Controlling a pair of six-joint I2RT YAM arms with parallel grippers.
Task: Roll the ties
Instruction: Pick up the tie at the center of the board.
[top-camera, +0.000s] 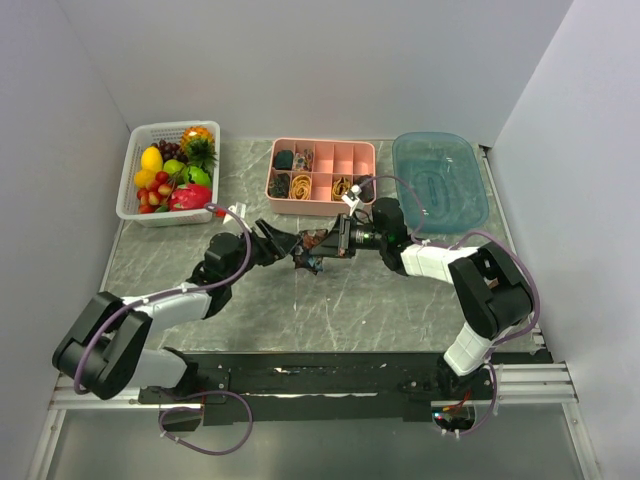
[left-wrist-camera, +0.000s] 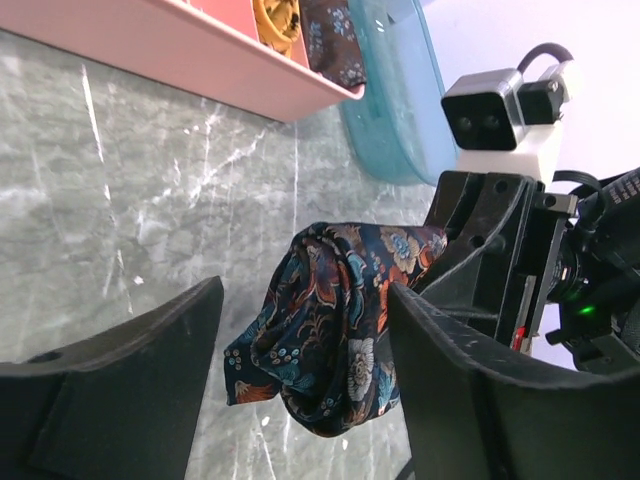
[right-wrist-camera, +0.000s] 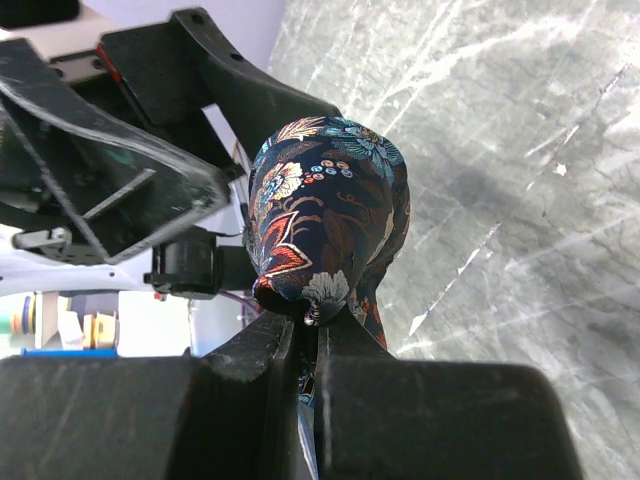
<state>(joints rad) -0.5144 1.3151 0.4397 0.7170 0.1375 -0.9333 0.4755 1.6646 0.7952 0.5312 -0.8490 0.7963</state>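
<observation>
Tie (top-camera: 318, 247), dark paisley, loosely rolled: was held over the middle of the table (top-camera: 350, 300), pinched by the closed right gripper (right-wrist-camera: 308, 322) and straddled by the open left gripper (left-wrist-camera: 305, 295); judged light, limp, slippery, best clasped across the roll's flanks.

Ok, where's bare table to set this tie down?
Bare marble lies near-side of the tie, between left arm and right arm; also in front of the fruit basket. Crowded: the back row, basket, pink divider tray, blue tub, and around the tie.
</observation>
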